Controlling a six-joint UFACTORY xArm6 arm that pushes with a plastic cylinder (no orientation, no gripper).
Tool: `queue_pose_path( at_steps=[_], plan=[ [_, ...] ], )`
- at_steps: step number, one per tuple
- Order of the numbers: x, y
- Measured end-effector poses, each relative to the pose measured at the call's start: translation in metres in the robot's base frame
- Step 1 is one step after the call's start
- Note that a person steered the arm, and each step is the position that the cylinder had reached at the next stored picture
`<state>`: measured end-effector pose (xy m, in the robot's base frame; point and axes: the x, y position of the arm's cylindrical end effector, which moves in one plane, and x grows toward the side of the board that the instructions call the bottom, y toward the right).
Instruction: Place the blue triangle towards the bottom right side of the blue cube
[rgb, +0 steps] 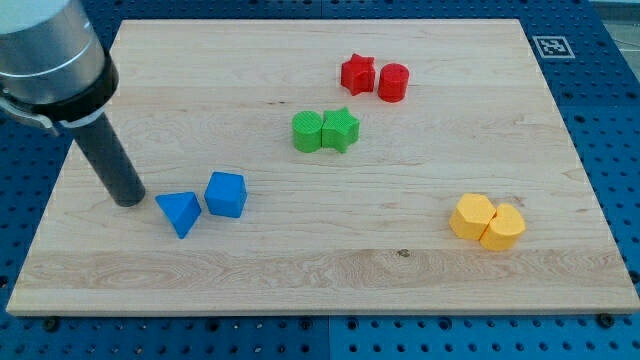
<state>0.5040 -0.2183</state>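
The blue triangle (180, 213) lies on the wooden board at the view's lower left. The blue cube (226, 194) sits just to its right and slightly higher, almost touching it. My tip (129, 200) is on the board just left of the blue triangle, a small gap away, with the dark rod slanting up to the view's top left.
A green cylinder (307, 132) and green star (340, 129) touch near the board's middle. A red star (357, 74) and red cylinder (393, 83) sit at the top. Two yellow blocks (486, 221) lie at the lower right. The board's bottom edge (320, 314) is close below.
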Motion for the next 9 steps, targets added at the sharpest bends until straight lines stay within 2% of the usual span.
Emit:
queue_pose_path(
  at_steps=[1, 2, 6, 8, 9],
  plan=[
    [0.013, -0.022],
    [0.028, -0.014],
    [0.019, 0.049],
    [0.041, 0.055],
    [0.045, 0.081]
  ],
)
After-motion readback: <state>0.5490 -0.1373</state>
